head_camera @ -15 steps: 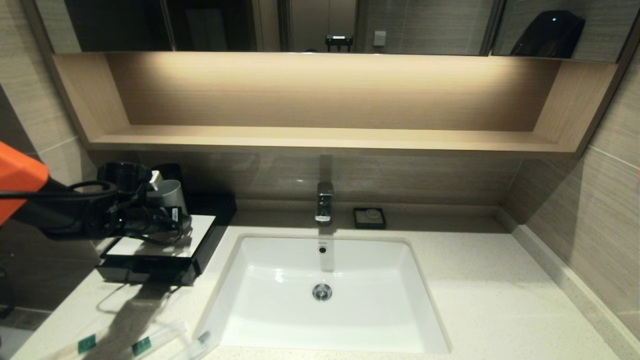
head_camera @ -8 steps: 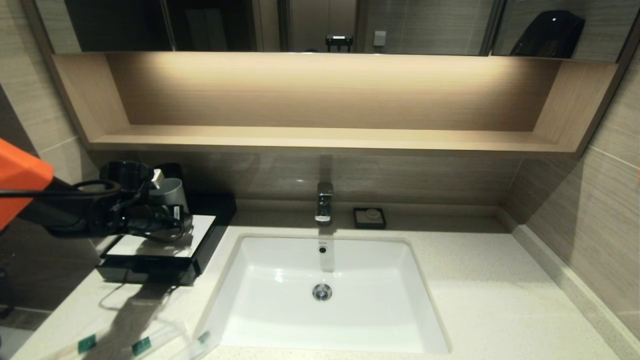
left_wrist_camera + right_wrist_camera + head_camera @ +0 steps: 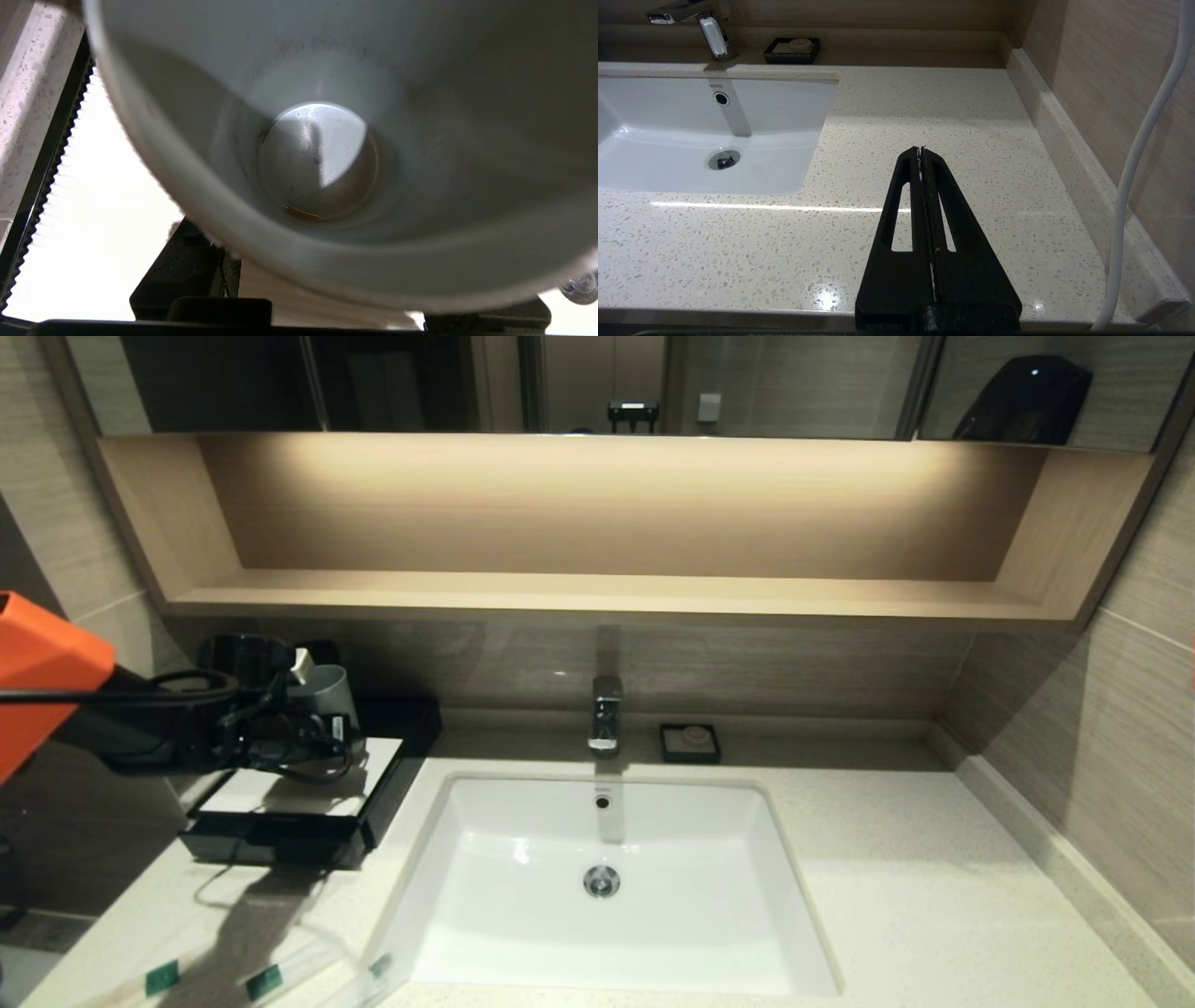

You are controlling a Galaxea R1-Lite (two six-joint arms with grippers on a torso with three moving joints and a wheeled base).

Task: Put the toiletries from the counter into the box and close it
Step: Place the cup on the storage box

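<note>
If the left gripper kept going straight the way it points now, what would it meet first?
Most likely the grey cup: the left wrist view looks straight down into it, and the left gripper is at the cup, above the box. Whether it already touches is unclear.

Box (image 3: 299,803) left of sink (image 3: 607,887) — toiletries (image 3: 271,980) before it.

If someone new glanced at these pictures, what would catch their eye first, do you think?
Probably the left gripper, holding the grey cup above the white top of the box, left of the sink. Next, the wrapped toiletries lying on the counter at its near left corner.
</note>
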